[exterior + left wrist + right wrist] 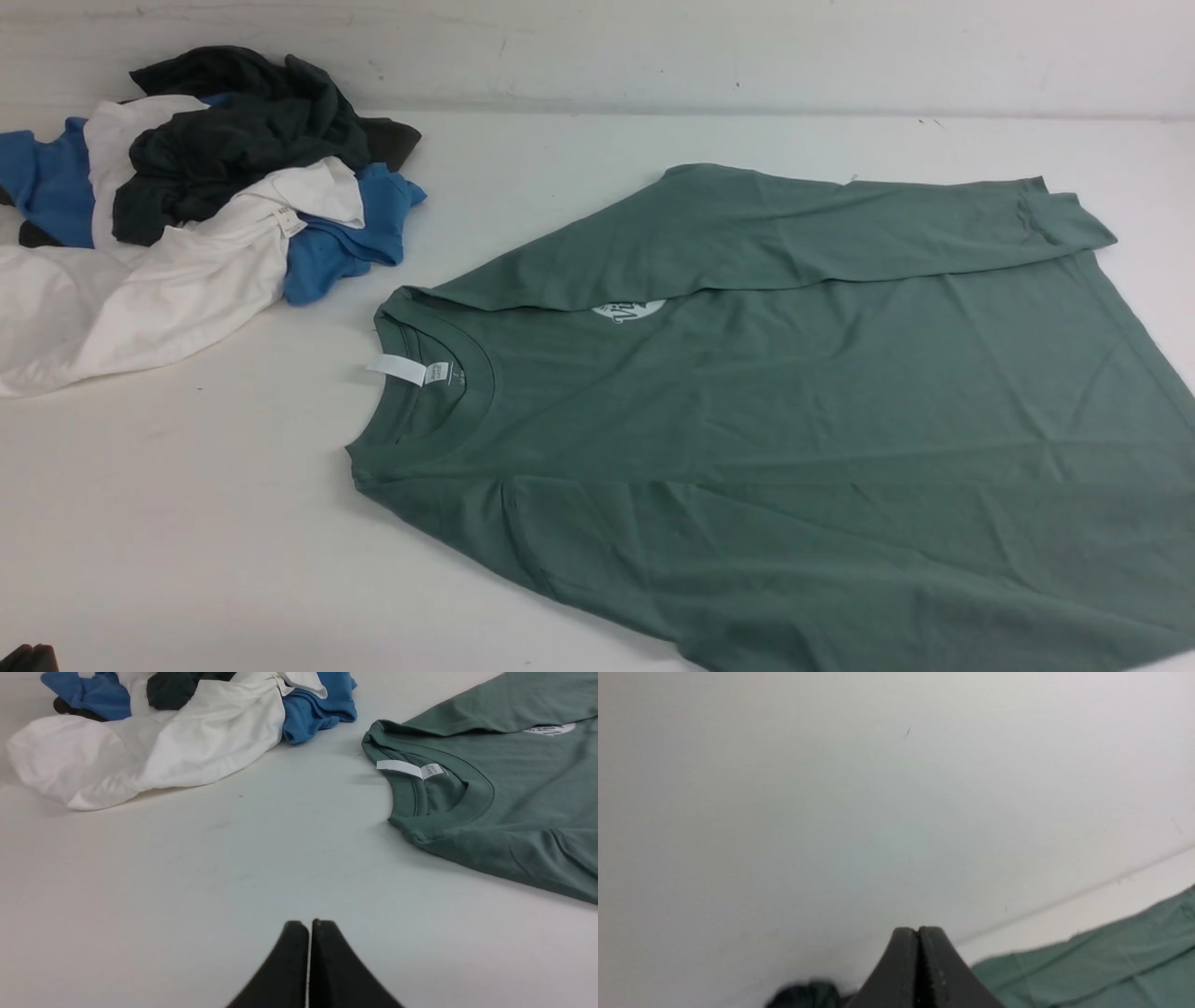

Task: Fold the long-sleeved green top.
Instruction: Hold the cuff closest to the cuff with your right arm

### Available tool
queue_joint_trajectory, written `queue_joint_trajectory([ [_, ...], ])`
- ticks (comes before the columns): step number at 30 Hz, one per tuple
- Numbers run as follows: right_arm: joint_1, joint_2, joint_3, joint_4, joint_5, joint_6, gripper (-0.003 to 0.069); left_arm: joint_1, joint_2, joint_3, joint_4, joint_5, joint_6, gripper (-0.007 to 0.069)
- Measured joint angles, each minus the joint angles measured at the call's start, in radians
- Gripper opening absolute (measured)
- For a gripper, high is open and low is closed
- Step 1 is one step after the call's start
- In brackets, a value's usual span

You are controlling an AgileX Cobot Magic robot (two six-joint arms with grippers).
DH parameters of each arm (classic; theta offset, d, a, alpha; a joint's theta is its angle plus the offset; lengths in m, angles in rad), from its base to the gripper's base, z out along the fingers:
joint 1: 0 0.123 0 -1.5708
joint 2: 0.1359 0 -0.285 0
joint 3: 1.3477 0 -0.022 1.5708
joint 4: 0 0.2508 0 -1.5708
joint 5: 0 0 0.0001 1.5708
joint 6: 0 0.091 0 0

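While the green long-sleeved top [794, 420] lies flat (one sleeve [794, 233] across its chest), the left gripper [308, 926] is pressed together, empty. So is the right gripper [919, 931].

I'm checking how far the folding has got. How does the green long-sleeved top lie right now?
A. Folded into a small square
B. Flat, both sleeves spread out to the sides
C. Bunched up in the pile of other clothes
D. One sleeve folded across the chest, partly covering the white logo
D: in the front view one sleeve of the green long-sleeved top lies across the body, its edge hiding the upper part of the white chest logo.
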Motion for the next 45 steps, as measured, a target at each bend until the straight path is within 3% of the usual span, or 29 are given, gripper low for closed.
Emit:
queue_joint_trajectory([
  [3, 0.000, 0.248, -0.178, -0.167, 0.353, 0.028, -0.0013, 0.000, 0.000, 0.000, 0.000, 0.000, 0.000, -0.0004],
  [4, 0.000, 0.283, -0.187, -0.197, 0.400, 0.032, -0.0012, 0.000, 0.000, 0.000, 0.000, 0.000, 0.000, -0.0004],
  [7, 0.000, 0.545, -0.311, -0.470, 0.690, 0.113, -0.0012, 0.000, 0.000, 0.000, 0.000, 0.000, 0.000, -0.0004],
  [11, -0.016, 0.769, -0.353, -0.783, 0.785, 0.217, -0.0012, 0.000, 0.000, 0.000, 0.000, 0.000, 0.000, -0.0004],
  [13, -0.072, 0.861, -0.361, -0.882, 0.787, 0.275, -0.0012, 0.000, 0.000, 0.000, 0.000, 0.000, 0.000, -0.0004],
  [19, -0.319, 1.056, -0.362, -0.895, 0.672, 0.326, -0.0012, 0.000, 0.000, 0.000, 0.000, 0.000, 0.000, -0.0004],
  [24, -0.452, 1.143, -0.363, -0.865, 0.554, 0.331, -0.0010, 0.000, 0.000, 0.000, 0.000, 0.000, 0.000, -0.0004],
  [30, -0.467, 1.222, -0.364, -0.938, 0.426, 0.334, 0.0023, 0.000, 0.000, 0.000, 0.000, 0.000, 0.000, -0.0004],
  [36, -0.467, 1.304, -0.399, -1.036, 0.358, 0.378, 0.0146, 0.000, 0.000, 0.000, 0.000, 0.000, 0.000, -0.0004],
  [41, -0.467, 1.386, -0.448, -1.032, 0.365, 0.397, 0.0246, 0.000, 0.000, 0.000, 0.000, 0.000, 0.000, -0.0004],
  [45, -0.467, 1.438, -0.475, -0.996, 0.372, 0.399, 0.0276, 0.000, 0.000, 0.000, 0.000, 0.000, 0.000, -0.0004],
])
